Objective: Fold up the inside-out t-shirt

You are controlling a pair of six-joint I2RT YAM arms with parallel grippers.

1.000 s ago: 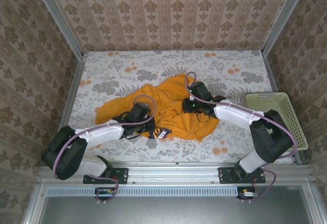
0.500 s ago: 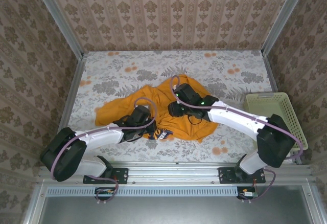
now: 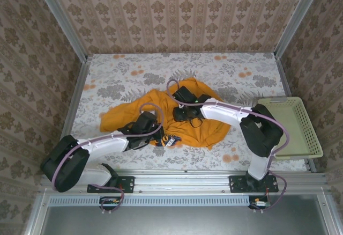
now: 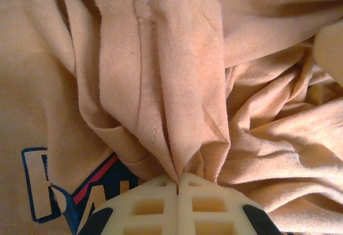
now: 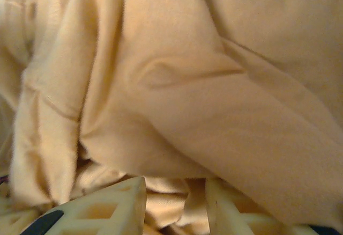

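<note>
- Where the two arms meet over the middle of the table (image 3: 118, 79), the inside-out t-shirt (image 3: 206, 130) is seen from above as a crumpled mustard-orange heap on the floral-patterned surface.
- One part of the shirt is spread out to the left, and the bulk is bunched towards the centre and the right, nearer the near edge than the far wall.
- The left gripper (image 3: 159, 137) is laid low over the near part of the heap, just beside a patch of dark lettering (image 3: 171, 140) at the shirt's near edge.
- From the left wrist, the left gripper (image 4: 178, 178) is shown clenched, with a gathered fold (image 4: 182, 111) of the shirt pinched between its cream fingers (image 4: 144, 205).
- A stitched seam can be made out along that fold, and blue and red lettering (image 4: 43, 186) is seen on the cloth to the left.
- The right gripper (image 3: 181, 116) is lowered onto the centre of the heap, just beyond the left one.
- From the right wrist, the right gripper (image 5: 174, 200) is shown with its fingers (image 5: 120, 200) partly apart and plain cloth bunched in the gap; whether that cloth is gripped cannot be told.
- A pale cream mesh basket (image 3: 292, 127) is set at the right edge of the table, apart from the shirt.
</note>
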